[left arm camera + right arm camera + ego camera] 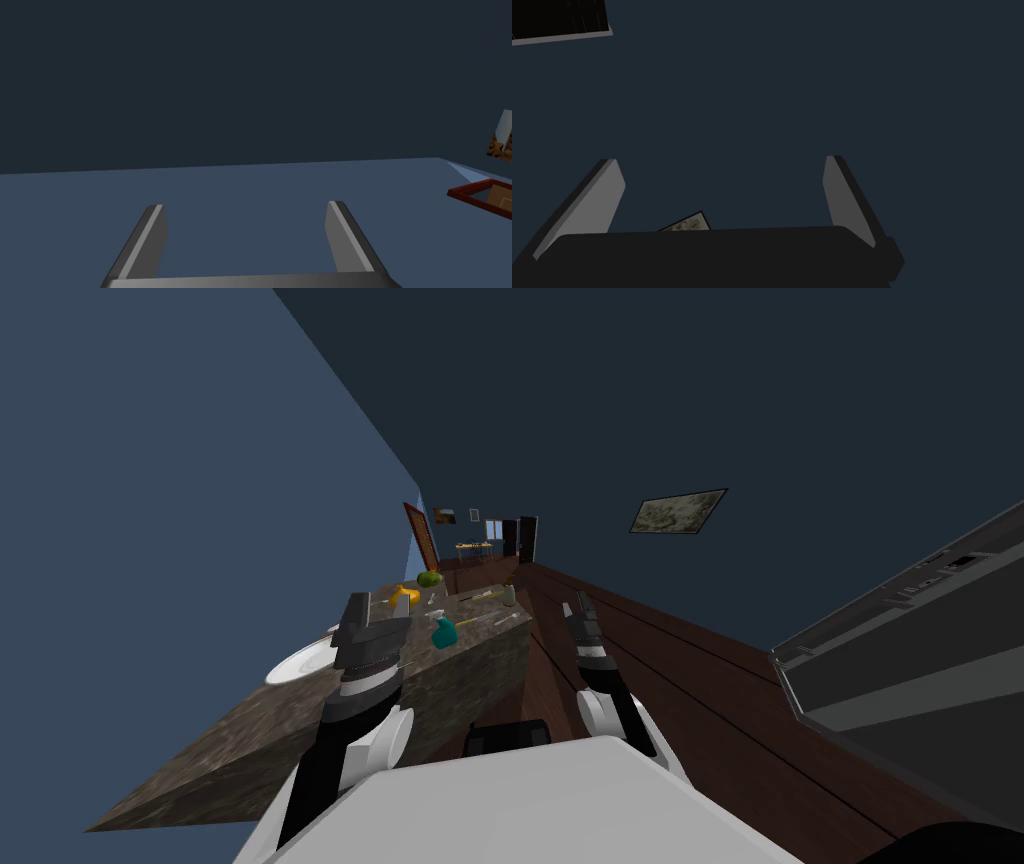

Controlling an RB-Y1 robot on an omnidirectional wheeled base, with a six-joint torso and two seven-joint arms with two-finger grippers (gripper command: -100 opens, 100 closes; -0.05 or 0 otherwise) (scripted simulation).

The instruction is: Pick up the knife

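Both arms were raised ahead of my chest near the middle of the head view. The left gripper (246, 206) and right gripper (722, 160) each had their fingers spread wide, with nothing between them. The mottled counter (250, 728) ran from lower left toward the centre of the frame. Beyond a teal spray bottle (444, 634) at its far end lay several thin utensils (478, 619). I took the knife to be one of these but could not single it out. I judged this to be the approach step. Next I would need to close in on that far end, identify the knife, then lower one gripper with its fingers across the handle.
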